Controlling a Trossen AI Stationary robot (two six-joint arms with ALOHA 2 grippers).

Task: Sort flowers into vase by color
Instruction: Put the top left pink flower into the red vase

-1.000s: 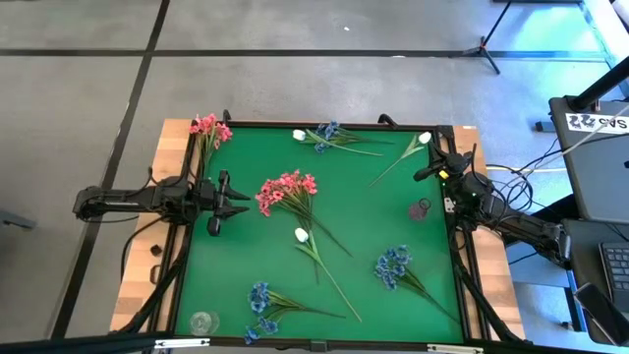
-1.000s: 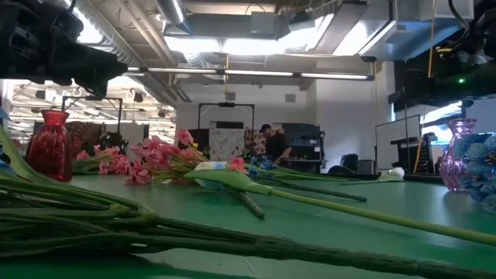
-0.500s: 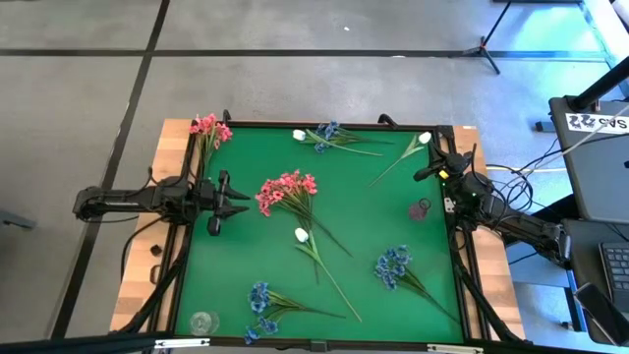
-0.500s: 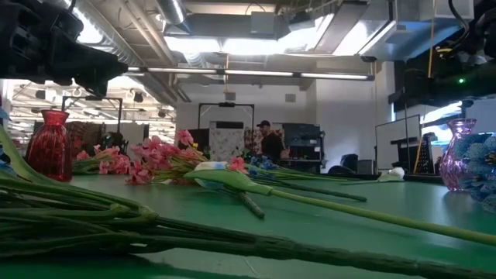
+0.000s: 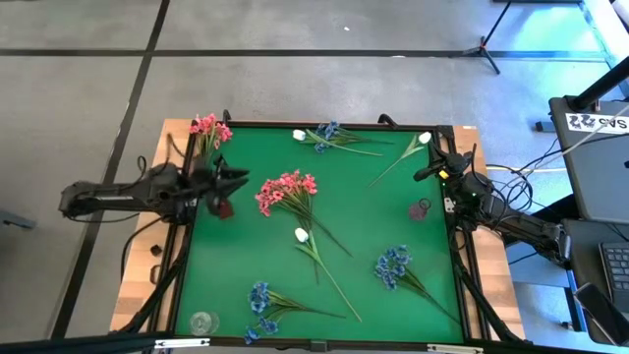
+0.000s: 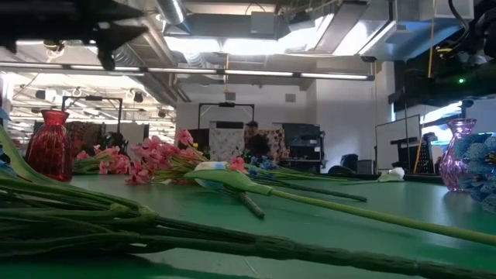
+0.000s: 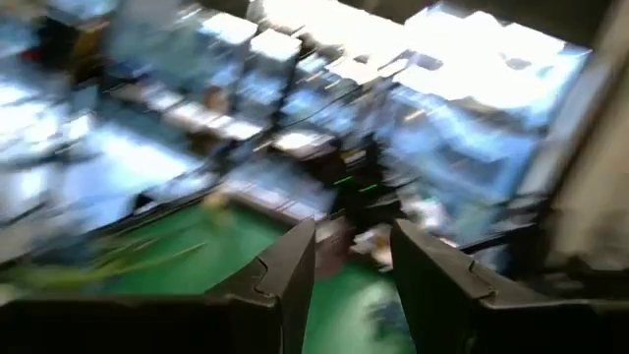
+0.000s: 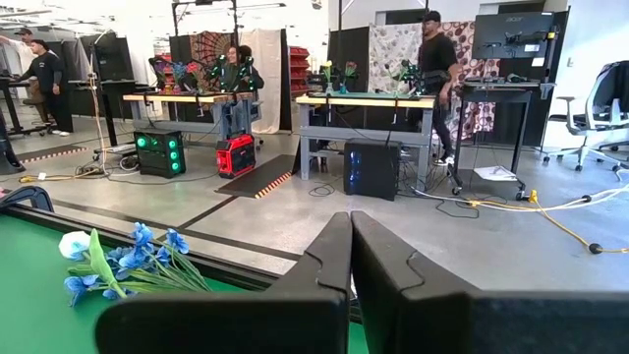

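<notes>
Left claw (image 5: 228, 178) shifted since the earlier pictures: arm raised and swung, tip now pointing toward the pink flowers (image 5: 286, 189) at table centre, previously level beside them and lower in the high view. In the low view, dark arm mass at upper left replaced by a thinner shape higher up. Red vase (image 5: 222, 208) now uncovered just beside the claw. Person (image 6: 252, 141) in the background room stepped left.
</notes>
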